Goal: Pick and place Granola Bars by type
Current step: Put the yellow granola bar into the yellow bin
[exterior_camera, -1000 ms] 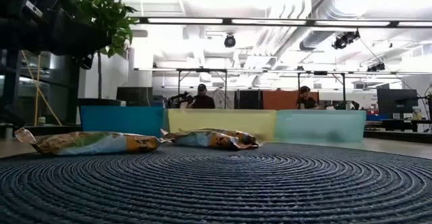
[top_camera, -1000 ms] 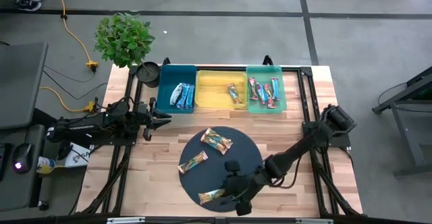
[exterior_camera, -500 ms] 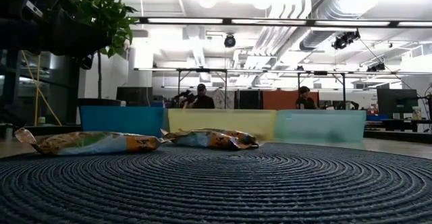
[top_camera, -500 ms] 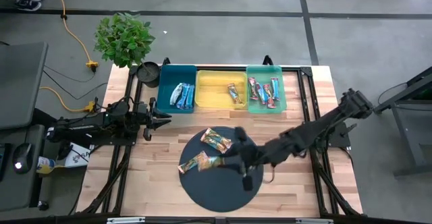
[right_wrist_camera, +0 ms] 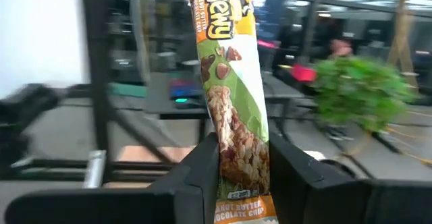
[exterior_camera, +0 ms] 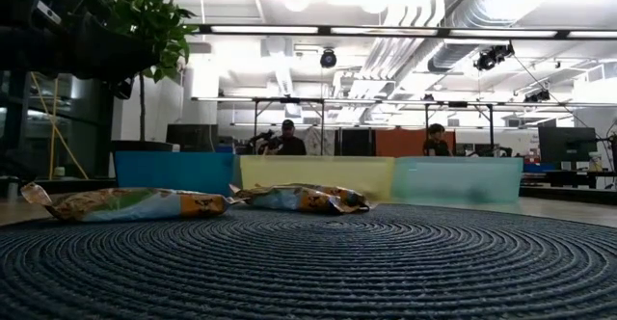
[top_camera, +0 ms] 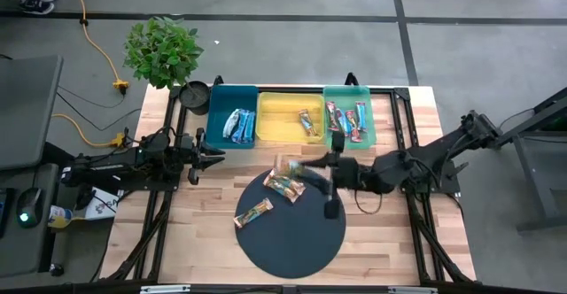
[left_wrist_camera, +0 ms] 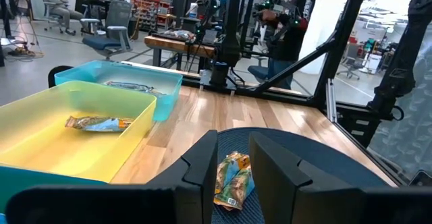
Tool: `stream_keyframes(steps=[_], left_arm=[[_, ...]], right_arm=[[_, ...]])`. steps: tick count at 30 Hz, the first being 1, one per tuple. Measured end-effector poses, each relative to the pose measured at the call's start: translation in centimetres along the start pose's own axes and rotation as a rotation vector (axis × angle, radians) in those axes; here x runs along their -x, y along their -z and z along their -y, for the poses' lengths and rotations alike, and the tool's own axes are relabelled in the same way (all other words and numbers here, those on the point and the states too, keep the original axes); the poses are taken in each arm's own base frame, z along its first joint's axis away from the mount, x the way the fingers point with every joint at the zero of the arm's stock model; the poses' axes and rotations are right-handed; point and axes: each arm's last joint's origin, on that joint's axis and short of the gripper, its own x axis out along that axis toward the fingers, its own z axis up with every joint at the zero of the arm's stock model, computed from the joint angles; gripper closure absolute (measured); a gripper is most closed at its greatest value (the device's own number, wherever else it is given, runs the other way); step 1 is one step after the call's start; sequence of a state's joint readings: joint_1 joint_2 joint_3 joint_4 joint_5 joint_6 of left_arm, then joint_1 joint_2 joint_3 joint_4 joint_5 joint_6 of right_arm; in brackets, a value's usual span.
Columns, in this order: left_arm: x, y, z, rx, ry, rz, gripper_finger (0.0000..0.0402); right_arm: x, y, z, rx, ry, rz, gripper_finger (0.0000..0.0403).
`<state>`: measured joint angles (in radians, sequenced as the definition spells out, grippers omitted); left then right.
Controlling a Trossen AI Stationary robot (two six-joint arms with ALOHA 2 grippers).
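1. While the left arm waits stretched flat along the table's left edge, its gripper (top_camera: 211, 155) sits with fingers slightly apart and nothing between them, aimed toward the mat.
2. Reaching in high from the table's right edge, the right arm lies nearly level, and the right gripper (right_wrist_camera: 237, 158) is clamped on a granola bar (right_wrist_camera: 231, 96) with an orange-and-green wrapper, held up off the surface over the far edge of the round dark mat (top_camera: 292, 241).
3. Three more bars (top_camera: 285, 186) (top_camera: 253, 212) lie on the mat's far-left part.
4. Along the table's far edge, the teal bin (top_camera: 232, 114), yellow bin (top_camera: 279, 117) and green bin (top_camera: 347, 115) each hold bars.
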<state>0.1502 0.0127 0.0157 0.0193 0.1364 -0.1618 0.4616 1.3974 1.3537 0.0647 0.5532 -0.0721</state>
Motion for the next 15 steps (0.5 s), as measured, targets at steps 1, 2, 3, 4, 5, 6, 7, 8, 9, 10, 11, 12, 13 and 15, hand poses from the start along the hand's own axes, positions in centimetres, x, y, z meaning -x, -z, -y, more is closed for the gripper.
stream_keyframes(steps=[1,2,3,4,5,6,7,8,9,10,11,12,13,15], left_arm=[[0.0,0.0,0.0,0.000,0.000,0.000,0.0319],[0.0,0.0,0.0,0.000,0.000,0.000,0.0319],[0.0,0.0,0.0,0.000,0.000,0.000,0.0319],[0.0,0.0,0.0,0.000,0.000,0.000,0.0319],[0.0,0.0,0.0,0.000,0.000,0.000,0.0319],[0.0,0.0,0.0,0.000,0.000,0.000,0.0319],[0.0,0.0,0.0,0.000,0.000,0.000,0.0319],[0.0,0.0,0.0,0.000,0.001,0.000,0.0319],[0.0,0.0,0.0,0.000,0.001,0.000,0.0319],[0.0,0.0,0.0,0.000,0.000,0.000,0.0319],[0.0,0.0,0.0,0.000,0.001,0.000,0.0319],[0.0,0.0,0.0,0.000,0.004,-0.001,0.0319],[0.0,0.0,0.0,0.000,0.004,-0.001,0.0319],[0.0,0.0,0.0,0.000,0.004,-0.001,0.0319]], right_arm=[[-0.2,0.1,0.4,0.000,0.034,-0.003,0.0313],[-0.5,0.2,0.8,-0.004,0.070,-0.007,0.0313],[-0.8,0.3,1.3,-0.011,0.103,-0.009,0.0312],[-1.1,0.4,1.8,-0.018,0.132,-0.013,0.0311],[-1.4,0.5,2.2,-0.022,0.151,-0.016,0.0310],[-1.8,0.6,2.8,-0.027,0.172,-0.018,0.0310],[-2.1,0.7,3.4,-0.036,0.194,-0.014,0.0309],[-2.3,0.6,4.0,-0.042,0.208,-0.009,0.0309],[-2.6,0.6,4.6,-0.047,0.213,-0.001,0.0310],[-2.9,0.6,5.2,-0.053,0.213,0.012,0.0310],[-3.3,0.5,5.8,-0.063,0.217,0.033,0.0309],[-3.5,0.4,6.3,-0.071,0.222,0.054,0.0309],[-3.7,0.3,6.7,-0.074,0.223,0.074,0.0309],[-4.5,0.3,7.7,-0.070,0.237,0.115,0.0309]])
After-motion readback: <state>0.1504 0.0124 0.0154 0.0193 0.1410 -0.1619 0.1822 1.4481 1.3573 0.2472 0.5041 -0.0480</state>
